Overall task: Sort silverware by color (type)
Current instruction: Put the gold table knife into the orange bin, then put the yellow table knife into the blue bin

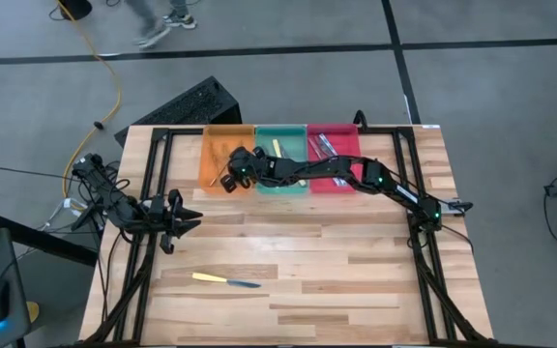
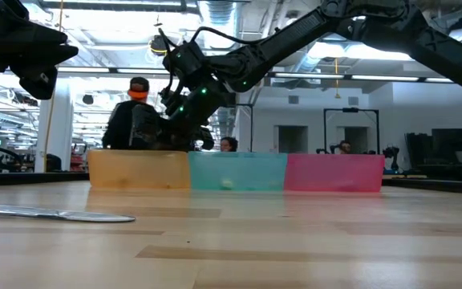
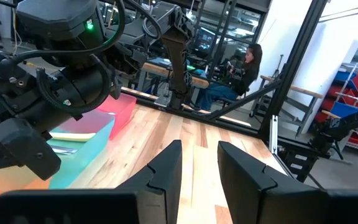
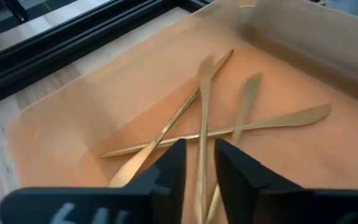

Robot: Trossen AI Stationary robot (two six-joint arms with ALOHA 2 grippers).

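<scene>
Four bronze-gold utensils beneath right end effector, orange tray

arms: two, dark, jointed, matte black housings
right arm: small green lights along its links, centre of the high view
left arm: black cables bundled at its base, left side
left tool: two blocky black fingers with stepped inner edges
right tool: same black fingers, white lettering on the body below
</scene>
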